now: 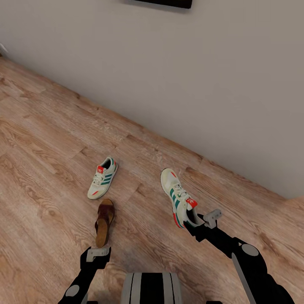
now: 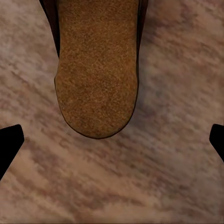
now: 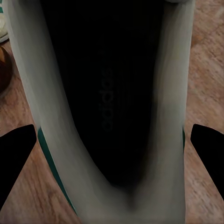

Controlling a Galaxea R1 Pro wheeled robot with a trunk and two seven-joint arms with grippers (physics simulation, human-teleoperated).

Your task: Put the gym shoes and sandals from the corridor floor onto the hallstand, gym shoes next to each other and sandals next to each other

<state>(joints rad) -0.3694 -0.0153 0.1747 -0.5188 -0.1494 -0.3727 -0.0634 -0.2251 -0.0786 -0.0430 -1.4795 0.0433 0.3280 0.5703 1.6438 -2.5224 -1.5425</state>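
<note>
Sneakers, cream-white lace-ups with green side stripes and red-orange accents, are well apart, one held up by the right tool and one on the light brown wood-plank corridor floor. Nearest the robot, at about 7 o'clock in the head view, the left tool hovers just behind the heel end of a dark brown leather sandal with a tan insole; in the left wrist view its black fingertips stand wide apart, either side of the sandal's rounded insole end, touching nothing. At about 5 o'clock, the right tool is at the heel of the nearer sneaker, which points up toward 11 o'clock. In the right wrist view the tool's fingertips flank the shoe's dark opening with the pads at the shoe's sides, holding it by the heel. Farther off, at about 12 o'clock from the sandal's toe, the second sneaker lies flat on the boards. Beyond it, a plain pale grey wall meets the floor.
</note>
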